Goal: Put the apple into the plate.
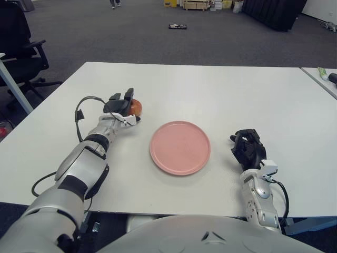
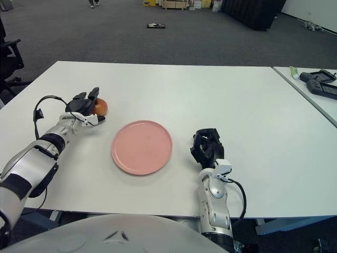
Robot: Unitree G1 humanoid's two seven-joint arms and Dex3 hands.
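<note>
So the left hand point(image 1: 120, 105) has its fingers open beside the apple point(image 1: 136, 107) on the white table point(image 1: 221, 89), and the pink plate point(image 1: 180, 147) lies to its right and a bit nearer the robot; the right hand point(image 1: 247, 148), curled and empty, sits beyond.

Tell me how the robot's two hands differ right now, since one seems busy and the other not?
The left hand reaches out over the white table with its fingers open beside the apple; the right hand holds nothing, its fingers curled in. The left hand sits farther from the robot, left of the pink plate; the right hand sits nearer, right of the plate. Both hands are black with silver forearms.
</note>
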